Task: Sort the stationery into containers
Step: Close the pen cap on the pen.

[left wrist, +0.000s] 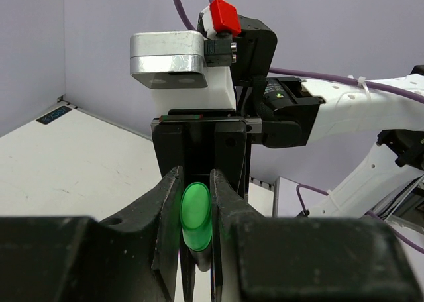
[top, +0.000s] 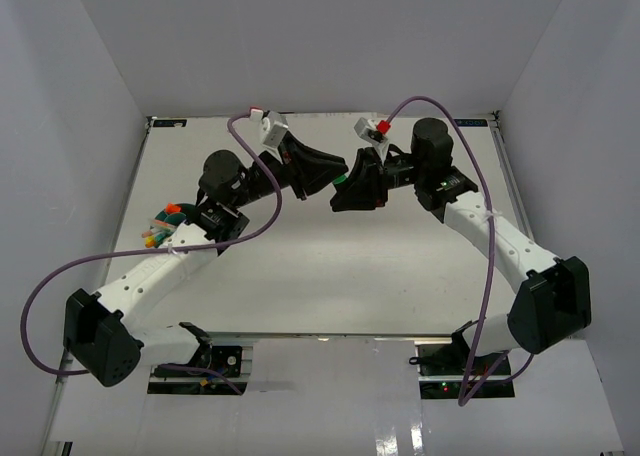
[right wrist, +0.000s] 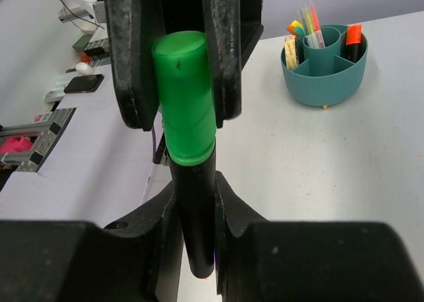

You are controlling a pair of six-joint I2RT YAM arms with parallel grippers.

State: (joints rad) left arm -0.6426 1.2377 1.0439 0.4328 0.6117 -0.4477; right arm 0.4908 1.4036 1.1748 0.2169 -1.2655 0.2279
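Both arms reach in over the far middle of the table (top: pixel 330 276) and meet nose to nose, with one marker (right wrist: pixel 185 103) between them. It is a short black marker with a bright green cap, held up off the table surface.

The left gripper (left wrist: pixel 196 183) is closed down on the green cap. In the right wrist view its two dark fingers (right wrist: pixel 132 57) press against either side of the cap, with no gap showing. The right gripper (right wrist: pixel 195 196) is closed too, lower down on the black barrel just under the cap's rim, its fingers tight against the barrel. So both tools have hold of the same marker at once, one on the cap and one on the body. From above, only a sliver of green shows where the two tips come together.

The round teal tub (right wrist: pixel 324 83) stands on the table well apart from the marker, over on the left side and partly hidden under the left arm's forearm in the top view. It has inner dividers. A bunch of thin coloured pens (right wrist: pixel 309 20) stands upright in its middle compartment, and an orange-capped marker (right wrist: pixel 353 40) stands in an outer one.
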